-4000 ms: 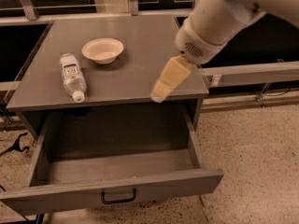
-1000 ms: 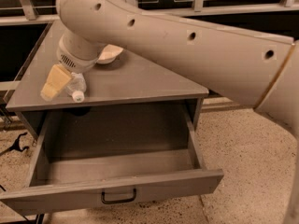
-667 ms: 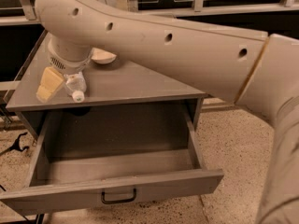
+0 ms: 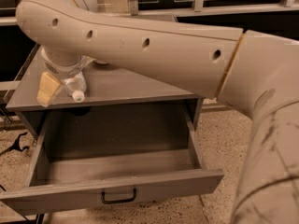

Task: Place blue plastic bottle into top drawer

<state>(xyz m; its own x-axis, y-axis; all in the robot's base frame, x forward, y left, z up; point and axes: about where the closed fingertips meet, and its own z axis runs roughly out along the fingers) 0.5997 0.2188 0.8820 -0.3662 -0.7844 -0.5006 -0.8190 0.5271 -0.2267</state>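
Note:
The blue plastic bottle (image 4: 74,85) lies on the grey cabinet top at its left front, white cap (image 4: 78,96) toward the front edge. Much of the bottle is hidden under my arm's wrist. My gripper (image 4: 52,88) is down at the left front of the cabinet top, against the bottle's left side, and its tan tip reaches the cabinet's front edge. The top drawer (image 4: 112,190) is pulled wide open below, with a dark bar handle (image 4: 118,198) at the centre of its front panel. Nothing shows inside the drawer.
My large beige arm (image 4: 154,50) crosses the view from the right and hides the back of the cabinet top (image 4: 140,85), including the white bowl. Speckled floor (image 4: 219,143) lies to the right of the cabinet. A dark railing runs behind.
My gripper has moved from the cabinet's right side across to the left and lowered beside the bottle. In the last second it edged slightly further left. The bottle and drawer have not moved.

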